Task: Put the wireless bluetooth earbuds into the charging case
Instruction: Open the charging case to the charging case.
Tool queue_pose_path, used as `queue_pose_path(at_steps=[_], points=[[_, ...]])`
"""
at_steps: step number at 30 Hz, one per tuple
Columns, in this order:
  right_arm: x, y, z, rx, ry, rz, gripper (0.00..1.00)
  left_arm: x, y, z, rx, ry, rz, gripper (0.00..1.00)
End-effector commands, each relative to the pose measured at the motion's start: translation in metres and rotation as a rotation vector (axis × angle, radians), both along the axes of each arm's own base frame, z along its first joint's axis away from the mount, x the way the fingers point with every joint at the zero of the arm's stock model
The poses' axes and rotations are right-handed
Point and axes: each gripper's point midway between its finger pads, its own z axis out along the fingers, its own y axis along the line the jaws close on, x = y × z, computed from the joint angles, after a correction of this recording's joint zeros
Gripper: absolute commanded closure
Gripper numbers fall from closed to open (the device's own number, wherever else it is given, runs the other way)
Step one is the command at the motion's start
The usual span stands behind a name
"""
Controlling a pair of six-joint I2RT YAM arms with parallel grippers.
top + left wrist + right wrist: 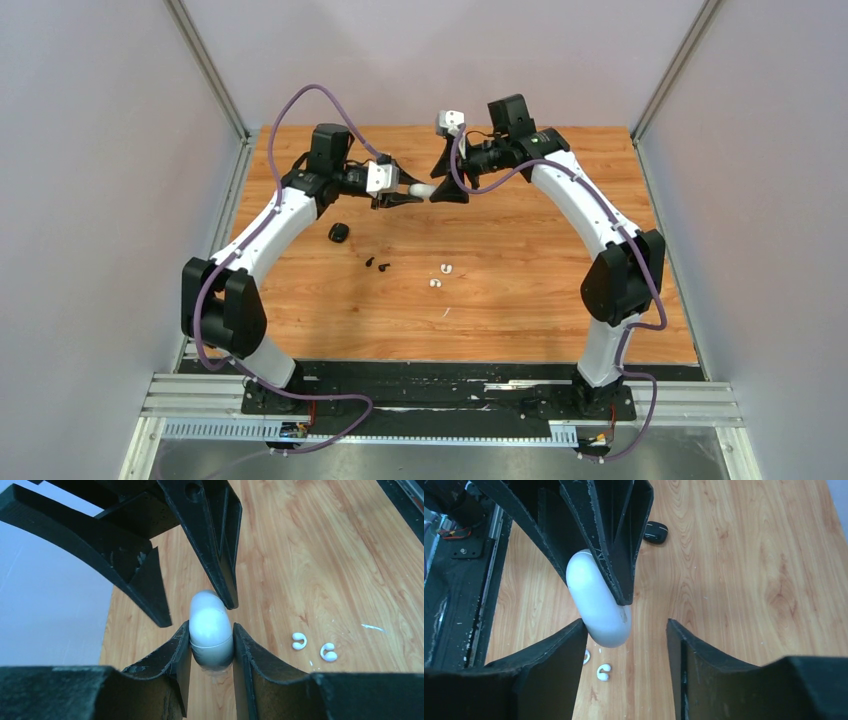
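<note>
Clamping the white charging case [596, 600] aloft, the left gripper [211, 628] presents its free end to the right gripper [625, 624], whose half-spread jaws straddle it, presumably to lift the lid.

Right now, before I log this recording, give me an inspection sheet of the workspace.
surface: wood-grain tabletop, no damage seen.
job's things: white oval charging case held off the table; two white earbuds, two black earbuds and a small black case lie on it.
clutter: small white fleck.
grippers: left gripper shut on the white case; right gripper open, straddling its other end.
cables: purple cables loop along both arms.
surroundings: pale grey walls; metal rail at near edge.
</note>
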Motion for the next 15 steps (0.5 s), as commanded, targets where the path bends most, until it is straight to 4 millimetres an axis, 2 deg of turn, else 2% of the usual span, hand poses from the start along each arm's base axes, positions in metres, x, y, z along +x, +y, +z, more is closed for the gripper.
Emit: queue_pose_path(at_steps=[1, 15], points=[[0.029, 0.004, 0.029, 0.034, -0.109, -0.088, 0.45, -0.020, -0.003, 0.023, -0.014, -0.086, -0.067, 1.00], [0.035, -0.003, 0.062, 0.073, -0.191, -0.184, 0.58, -0.020, -0.005, 0.016, 0.002, 0.034, -0.044, 1.00]])
